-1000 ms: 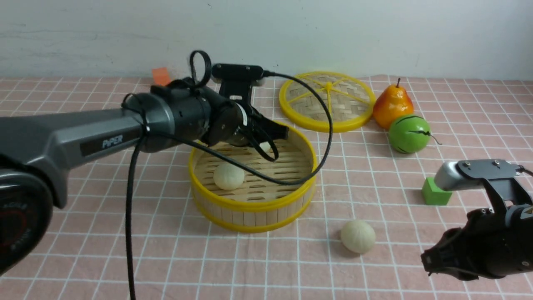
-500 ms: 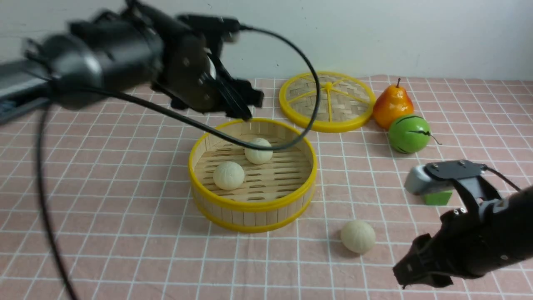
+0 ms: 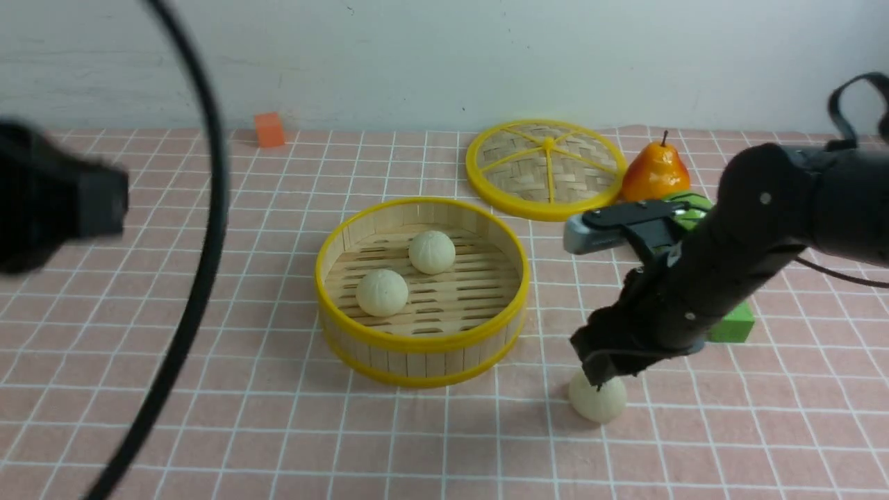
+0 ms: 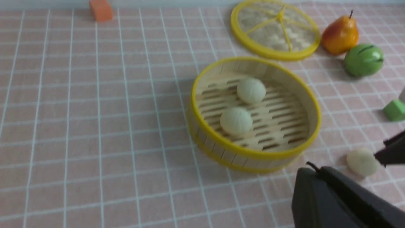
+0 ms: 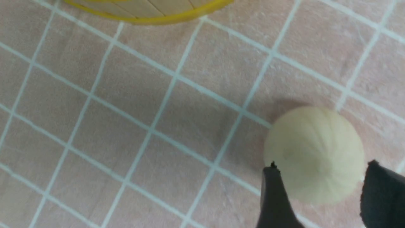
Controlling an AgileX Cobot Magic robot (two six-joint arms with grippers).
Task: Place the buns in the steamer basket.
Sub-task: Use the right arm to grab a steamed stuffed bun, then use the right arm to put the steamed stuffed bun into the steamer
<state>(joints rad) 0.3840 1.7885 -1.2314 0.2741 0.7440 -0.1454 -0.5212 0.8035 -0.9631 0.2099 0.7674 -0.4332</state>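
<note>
The steamer basket (image 3: 417, 342) stands mid-table with two buns inside, one nearer the back (image 3: 431, 251) and one nearer the front (image 3: 382, 292). A third bun (image 3: 597, 403) lies on the cloth to the basket's front right. My right gripper (image 3: 603, 371) hangs just above it. In the right wrist view this gripper (image 5: 322, 164) is open, with a finger on each side of the bun (image 5: 313, 148), apart from it. My left gripper (image 4: 313, 172) looks shut and empty, drawn back to the left. The basket (image 4: 253, 152) and all three buns show in the left wrist view.
The flat woven lid (image 3: 546, 167) lies behind the basket. A pear (image 3: 653, 173) and a green striped ball (image 4: 364, 59) sit to the lid's right. A green cube (image 3: 735, 325) is behind my right arm. An orange cube (image 3: 269, 129) sits at the back. The left arm's cable (image 3: 201, 243) hangs at the left.
My left arm rose from the basket and swung away left, leaving a second bun inside. My right arm moved in from the front right to above the bun on the cloth.
</note>
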